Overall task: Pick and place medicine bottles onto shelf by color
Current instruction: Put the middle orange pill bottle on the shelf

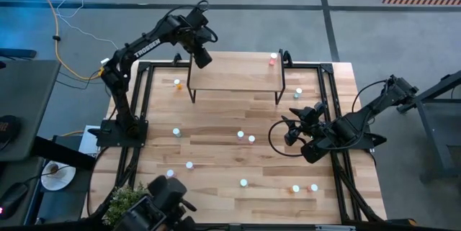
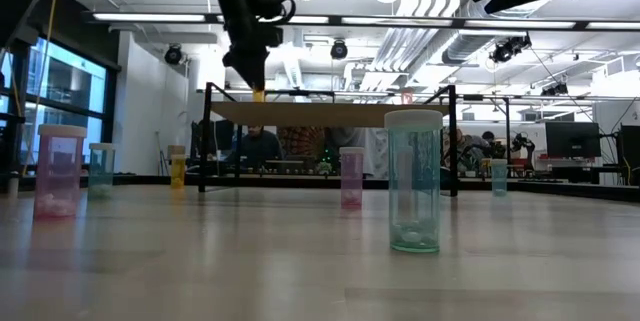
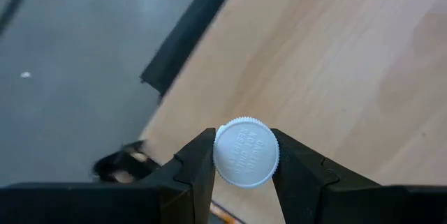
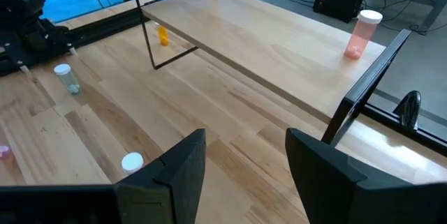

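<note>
Orange bottle [image 3: 245, 151], white ribbed cap, in left gripper [image 3: 244, 165]

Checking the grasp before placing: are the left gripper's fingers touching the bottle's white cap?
Touching. In the left wrist view both fingers press against the white cap, no gap either side.

From overhead you look straight down on the whole table [image 1: 216, 137] and shelf [image 1: 234, 78]. Your low camera sits at tabletop level, facing that shelf. The left wrist camera looks closely down, probably over the shelf's corner; the right wrist camera views it from farther off.
</note>
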You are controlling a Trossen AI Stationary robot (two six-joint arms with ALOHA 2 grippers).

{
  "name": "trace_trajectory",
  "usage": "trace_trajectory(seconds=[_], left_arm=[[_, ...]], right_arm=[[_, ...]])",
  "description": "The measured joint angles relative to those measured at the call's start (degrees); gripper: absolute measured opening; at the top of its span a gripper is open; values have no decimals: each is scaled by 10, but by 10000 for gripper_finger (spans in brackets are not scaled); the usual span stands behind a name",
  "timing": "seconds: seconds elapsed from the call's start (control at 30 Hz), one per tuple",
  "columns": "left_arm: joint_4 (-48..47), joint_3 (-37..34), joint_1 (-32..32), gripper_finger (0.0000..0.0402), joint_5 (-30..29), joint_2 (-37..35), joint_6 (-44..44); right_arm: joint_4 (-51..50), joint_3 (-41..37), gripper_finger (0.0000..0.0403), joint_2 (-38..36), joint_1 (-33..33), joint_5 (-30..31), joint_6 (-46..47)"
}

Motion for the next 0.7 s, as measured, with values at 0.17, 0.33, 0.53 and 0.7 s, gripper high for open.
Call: trace_trajectory(seconds=[0.17,0.33,0.53,0.7], left_arm=[[6,-25,-4,115,2,-1,14],[15,-28,-9,115,-4,-2,12],[21,-28,-10,115,-7,-1,11],[19,-28,-11,115,-15,-1,6]], right_arm=[[0,0,190,0,0,0,0],[0,0,190,0,0,0,0],[0,0,190,0,0,0,0],[0,0,190,0,0,0,0]])
